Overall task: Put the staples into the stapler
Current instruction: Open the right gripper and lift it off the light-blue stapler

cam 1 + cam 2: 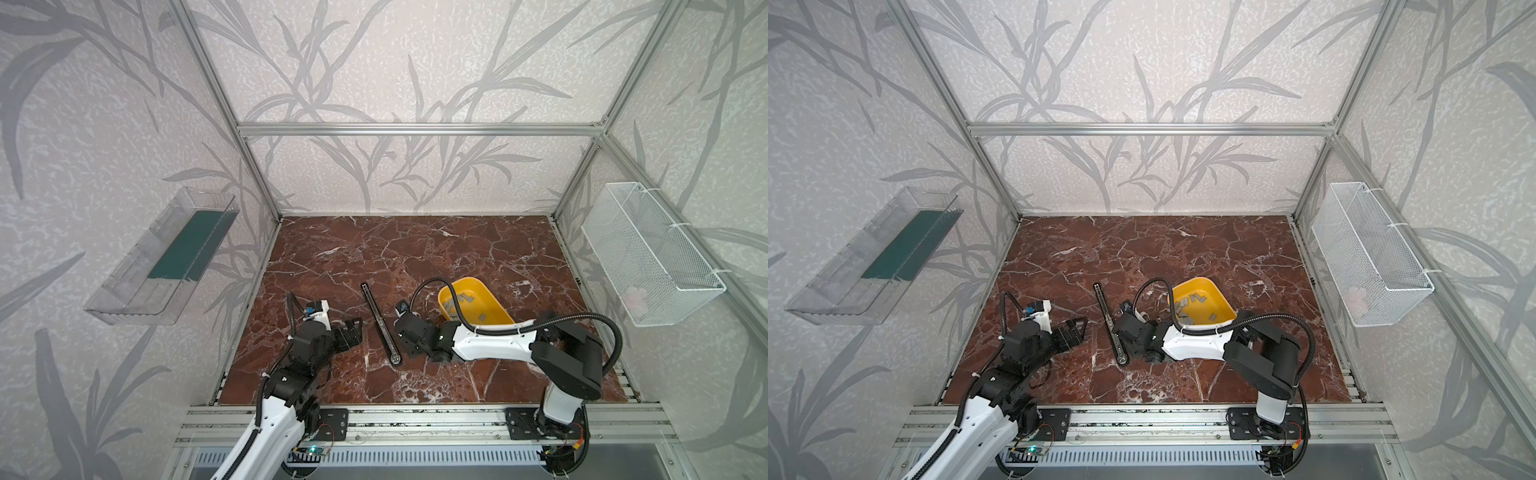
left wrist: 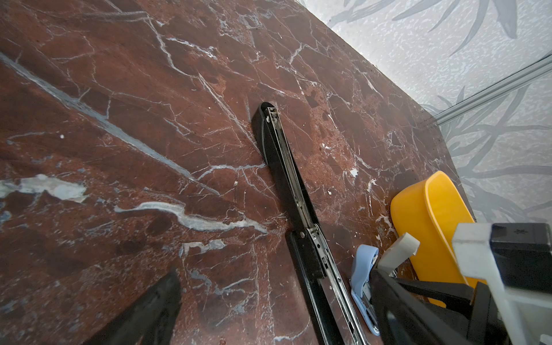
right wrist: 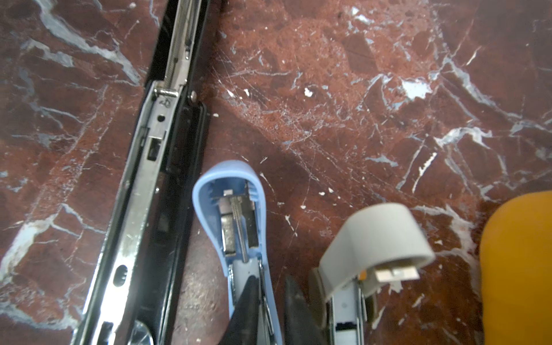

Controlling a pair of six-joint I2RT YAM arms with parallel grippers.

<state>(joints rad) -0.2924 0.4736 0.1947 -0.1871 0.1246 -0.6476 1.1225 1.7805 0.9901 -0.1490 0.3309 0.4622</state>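
step: loading the opened light-blue plastic stapler (image 3: 230, 167) | left gripper (image 1: 355, 330) wide | right gripper (image 3: 270, 279) nearly closed astride its wall (hold unclear) | grey metal staples (image 1: 1190, 307) in yellow plastic bowl (image 1: 1204, 286), right gripper's 2 o'clock | next: align strip with channel

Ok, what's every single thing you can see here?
Long stapler: one, black, opened flat, mid-table.
Blue stapler: one, small, open, beside the long stapler.
Grey stapler: one, small, open, between blue stapler and bowl.
Bowl: one, yellow, table's right side.
Staples: about a dozen, grey, in the bowl.
Bin: one, clear, left wall, dark green sheet inside.
Basket: one, white mesh, right wall.
Table: one, red-brown marble.
Left hand: black, open, left of long stapler.
Right hand: black, nearly closed, at the blue stapler.
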